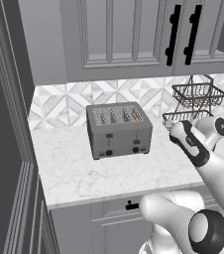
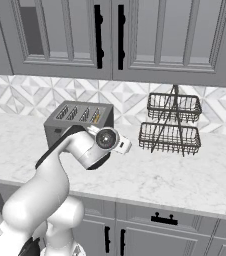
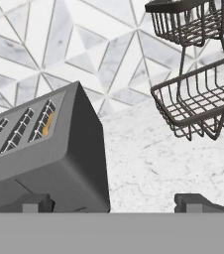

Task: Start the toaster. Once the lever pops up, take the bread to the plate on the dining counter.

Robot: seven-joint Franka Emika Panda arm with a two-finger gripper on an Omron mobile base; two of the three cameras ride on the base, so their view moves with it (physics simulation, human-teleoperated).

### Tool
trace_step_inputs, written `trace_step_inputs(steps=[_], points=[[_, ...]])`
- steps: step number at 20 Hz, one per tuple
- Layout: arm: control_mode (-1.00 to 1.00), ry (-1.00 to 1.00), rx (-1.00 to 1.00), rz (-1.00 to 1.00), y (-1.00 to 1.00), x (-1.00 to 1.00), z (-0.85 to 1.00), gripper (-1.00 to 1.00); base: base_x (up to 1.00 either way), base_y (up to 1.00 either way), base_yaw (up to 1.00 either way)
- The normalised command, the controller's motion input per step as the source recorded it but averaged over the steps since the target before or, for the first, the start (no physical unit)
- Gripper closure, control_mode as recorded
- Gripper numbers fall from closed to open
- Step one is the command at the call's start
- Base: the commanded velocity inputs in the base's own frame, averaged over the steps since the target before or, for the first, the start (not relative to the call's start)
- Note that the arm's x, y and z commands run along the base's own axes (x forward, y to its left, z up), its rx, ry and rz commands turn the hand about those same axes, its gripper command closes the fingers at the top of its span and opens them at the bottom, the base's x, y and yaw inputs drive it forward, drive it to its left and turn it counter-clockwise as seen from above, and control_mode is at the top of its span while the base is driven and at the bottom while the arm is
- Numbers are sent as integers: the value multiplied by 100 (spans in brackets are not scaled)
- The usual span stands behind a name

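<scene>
Bread (image 1: 135, 115) peeks tan from the grey toaster's (image 1: 119, 130) rightmost slot; claw (image 3: 113, 202) spread wide, empty.

I see the toaster (image 1: 119, 130) as grey brushed metal with a dull sheen, its lever (image 1: 136, 142) and knobs matt black like plastic. The bread (image 1: 135, 116) in its slot looks dry and tan. My worktop (image 1: 84, 168) reads as smooth white marble with faint veins, the backsplash (image 1: 64, 101) as polished patterned tile. The basket rack (image 2: 170, 125) is thin dark wire. Cabinet doors (image 2: 150, 35) look matt grey-painted.
</scene>
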Motion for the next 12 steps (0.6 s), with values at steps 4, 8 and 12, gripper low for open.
trace_step_inputs(steps=[4,8,12], points=[[-100,0,0,0,0,0,0,-100,0,0,0],[-100,0,0,0,0,0,0,-100,0,0,0],[-100,0,0,0,0,0,0,-100,0,0,0]])
